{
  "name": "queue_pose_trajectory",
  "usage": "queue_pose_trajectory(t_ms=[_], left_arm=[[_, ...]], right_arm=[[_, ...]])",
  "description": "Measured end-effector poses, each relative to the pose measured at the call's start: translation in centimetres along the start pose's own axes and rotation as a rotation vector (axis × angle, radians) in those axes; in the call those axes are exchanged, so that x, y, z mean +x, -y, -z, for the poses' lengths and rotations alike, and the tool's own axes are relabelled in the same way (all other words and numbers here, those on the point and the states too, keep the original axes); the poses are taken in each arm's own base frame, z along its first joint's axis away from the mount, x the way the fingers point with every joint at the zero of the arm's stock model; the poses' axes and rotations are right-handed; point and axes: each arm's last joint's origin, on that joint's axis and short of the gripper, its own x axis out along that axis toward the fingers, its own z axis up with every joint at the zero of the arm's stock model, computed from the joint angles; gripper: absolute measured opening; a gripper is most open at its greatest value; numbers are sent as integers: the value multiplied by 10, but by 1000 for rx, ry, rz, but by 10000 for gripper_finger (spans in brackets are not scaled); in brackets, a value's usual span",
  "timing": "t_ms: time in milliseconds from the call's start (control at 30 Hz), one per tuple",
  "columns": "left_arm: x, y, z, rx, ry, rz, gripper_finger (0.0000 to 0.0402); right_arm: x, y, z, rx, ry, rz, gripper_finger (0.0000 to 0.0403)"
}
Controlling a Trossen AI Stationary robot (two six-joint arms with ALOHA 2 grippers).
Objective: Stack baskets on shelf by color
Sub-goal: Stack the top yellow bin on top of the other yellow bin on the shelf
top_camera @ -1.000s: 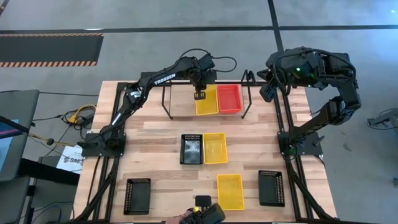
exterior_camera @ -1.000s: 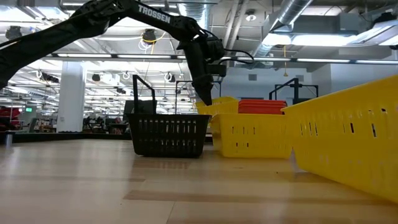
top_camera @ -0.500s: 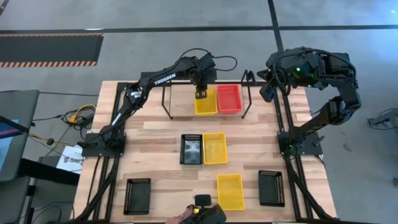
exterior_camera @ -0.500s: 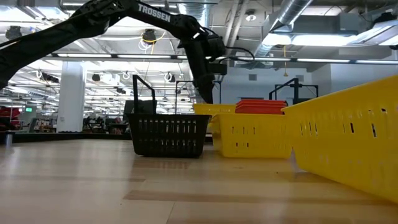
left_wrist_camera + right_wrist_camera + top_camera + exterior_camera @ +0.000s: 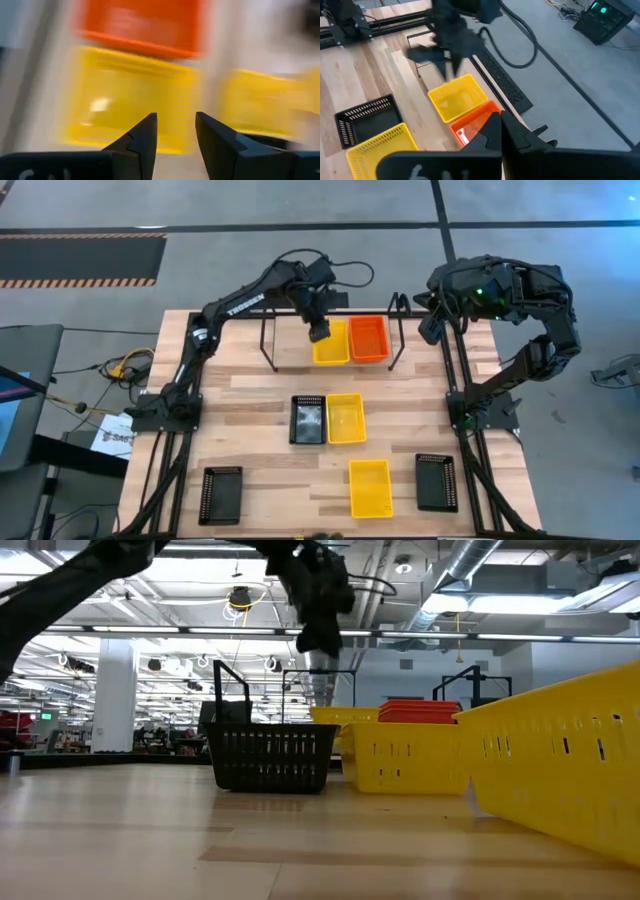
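Your left claw (image 5: pixel 319 332) hangs released above the yellow basket (image 5: pixel 331 343) on the shelf (image 5: pixel 270 350); your right claw (image 5: pixel 500 131), at two o'clock, is clenched empty.

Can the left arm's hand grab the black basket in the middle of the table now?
Probably yes. The left hand hangs open and empty above the shelf, and nothing lies between it and the black basket but bare table.

Shelf (image 5: pixel 270 345) upper centre, holding yellow basket (image 5: pixel 331 343) beside red basket (image 5: pixel 369 338). Mid-frame: black basket (image 5: pixel 307 419) touching yellow (image 5: pixel 346 418). Lower row: black (image 5: pixel 221 494), yellow (image 5: pixel 370 487), black (image 5: pixel 436 482).
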Motion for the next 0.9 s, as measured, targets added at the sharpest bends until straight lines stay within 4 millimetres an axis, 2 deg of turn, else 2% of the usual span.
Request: queue_pose_trajectory(t_ms=[133, 400, 600, 733, 900], left_arm=[[6, 37, 2, 25, -50, 149, 121], [39, 131, 5, 232, -163, -25, 121], [54, 191, 6, 362, -85, -29, 121], [58, 211, 4, 417, -3, -155, 121], [59, 211, 2, 379, 25, -227, 121]], right_arm=[[0, 0, 0, -5, 0, 0, 8], [0, 0, 0, -33, -1, 0, 8], [0, 0, 0, -56, -1, 0, 8], [0, 0, 0, -75, -1, 0, 8], [0, 0, 0, -76, -1, -4, 8]])
